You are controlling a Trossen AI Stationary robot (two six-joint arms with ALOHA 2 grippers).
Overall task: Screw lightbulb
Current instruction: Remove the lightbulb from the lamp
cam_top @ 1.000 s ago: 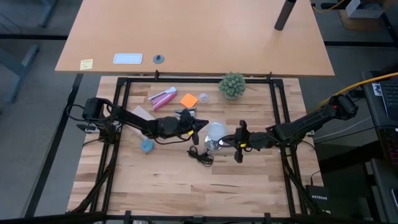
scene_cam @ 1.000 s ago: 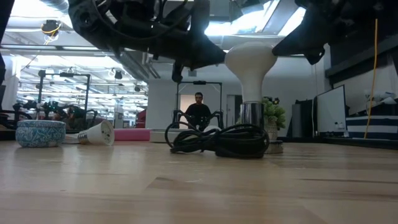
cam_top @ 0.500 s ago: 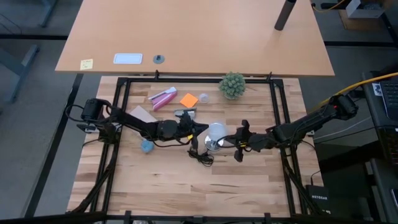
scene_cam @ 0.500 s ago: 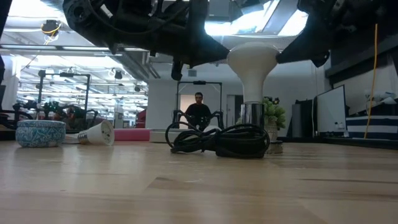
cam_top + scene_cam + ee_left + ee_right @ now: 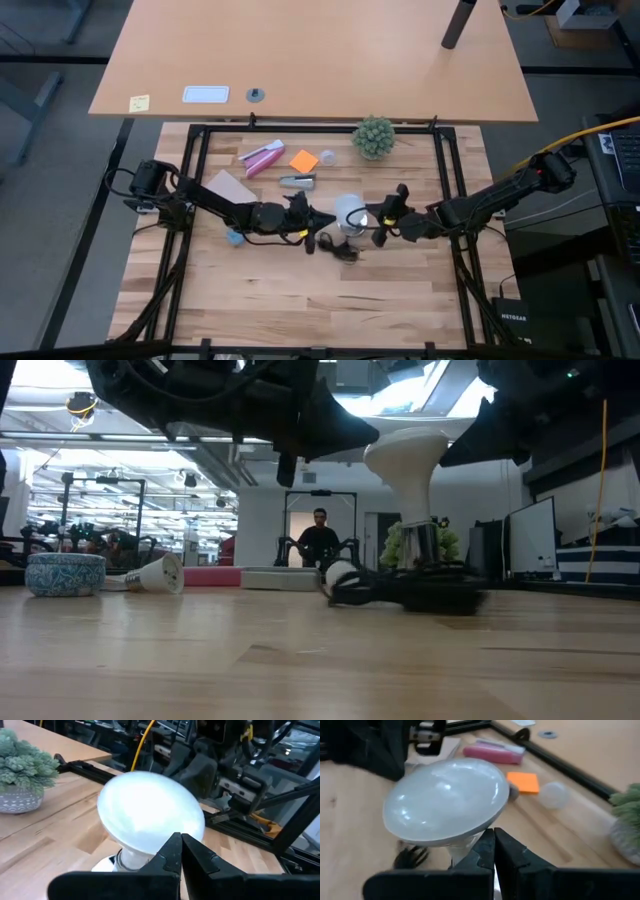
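Observation:
The white lightbulb (image 5: 349, 211) stands in the shiny metal socket (image 5: 427, 546), whose black cord (image 5: 408, 591) lies coiled on the wood. In the low view the lightbulb (image 5: 405, 452) leans, its dome toward the table's left. My left gripper (image 5: 320, 216) is shut at the bulb's left side. From the right, my right gripper (image 5: 374, 224) is shut against it. My left gripper touches the bulb's taper just under the dome (image 5: 150, 851) with its shut fingertips, coming level from the table's left. The bulb stays in its socket on the table, tilted. My right gripper has its shut fingertips at the neck below the dome (image 5: 465, 846), slanting down from the right.
Behind the bulb lie a grey-silver oblong item (image 5: 297, 181), an orange note (image 5: 304, 160), a pink object (image 5: 262, 156) and a small clear ball (image 5: 327, 157). A green plant ball (image 5: 373, 137) stands at the far right. A blue tin (image 5: 65, 573) and another bulb (image 5: 155, 573) lie at the left.
My left gripper has swung toward the near edge and closer to the bulb, uncovering the grey oblong item. My right gripper has turned at the wrist toward the bulb. The bulb has tipped from upright, and its socket and cord have slid toward the table's right.

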